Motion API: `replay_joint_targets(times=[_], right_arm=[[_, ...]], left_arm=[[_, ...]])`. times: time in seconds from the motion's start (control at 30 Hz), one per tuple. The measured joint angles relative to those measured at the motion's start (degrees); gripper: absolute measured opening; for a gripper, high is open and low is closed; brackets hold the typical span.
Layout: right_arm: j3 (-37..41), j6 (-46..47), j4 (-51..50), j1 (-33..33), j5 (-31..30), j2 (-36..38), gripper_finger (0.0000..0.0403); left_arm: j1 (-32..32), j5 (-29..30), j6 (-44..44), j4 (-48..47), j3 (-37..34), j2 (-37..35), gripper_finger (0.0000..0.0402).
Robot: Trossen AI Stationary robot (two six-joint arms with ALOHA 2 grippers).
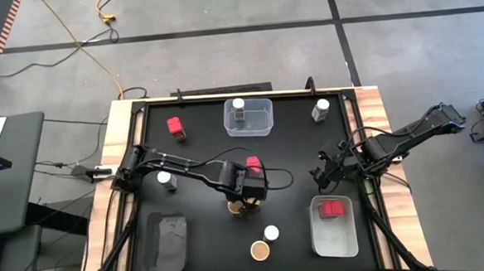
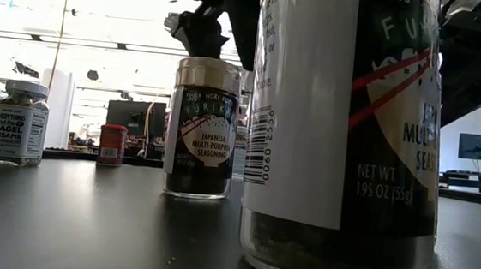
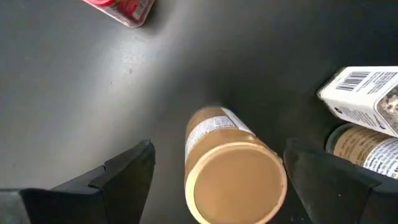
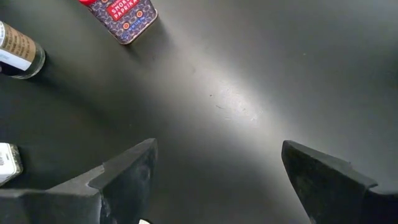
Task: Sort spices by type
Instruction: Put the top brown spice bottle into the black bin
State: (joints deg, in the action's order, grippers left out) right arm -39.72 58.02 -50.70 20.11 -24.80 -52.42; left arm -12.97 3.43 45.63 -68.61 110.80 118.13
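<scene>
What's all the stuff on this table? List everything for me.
Red boxes: at least three, red; upper left, centre, lower-right bin.
White-lidded jars: four, clear; upper right, top bin, left, lower centre.
Tan-lidded jars: two, tan lids; bottom centre, centre.
Bins: three, clear; lower left, top centre, lower right.
Table: one, black.
Left gripper: one, dark; open around a tan-lidded jar.
Right gripper: one, dark; open above bare table.

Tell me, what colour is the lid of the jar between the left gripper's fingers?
Tan. The jar's lid shows best in the left wrist view, between the open left gripper.
</scene>
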Motion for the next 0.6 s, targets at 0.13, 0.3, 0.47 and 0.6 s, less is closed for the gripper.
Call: replay_joint_targets(times=[0.13, 0.3, 0.47, 0.6], right_arm=[[0.0, 0.0, 0.0, 0.0, 0.0, 0.0, 0.0372], [0.0, 0.4, 0.0, 0.0, 0.0, 0.0, 0.0372], [0.0, 0.4, 0.1, 0.0, 0.0, 0.0, 0.0372], [0.0, 0.5, 0.1, 0.0, 0.0, 0.0, 0.0372]], left_arm=[[-0.5, 0.5, 1.2, -0.3, 0.0, 0.0, 0.0341], [-1.7, 0.3, 2.5, -1.6, 0.0, 0.0, 0.0341], [-2.3, 0.1, 3.2, -1.7, 0.0, 0.0, 0.0341], [-2.6, -0.3, 3.0, 0.4, -1.3, 0.0, 0.0341]])
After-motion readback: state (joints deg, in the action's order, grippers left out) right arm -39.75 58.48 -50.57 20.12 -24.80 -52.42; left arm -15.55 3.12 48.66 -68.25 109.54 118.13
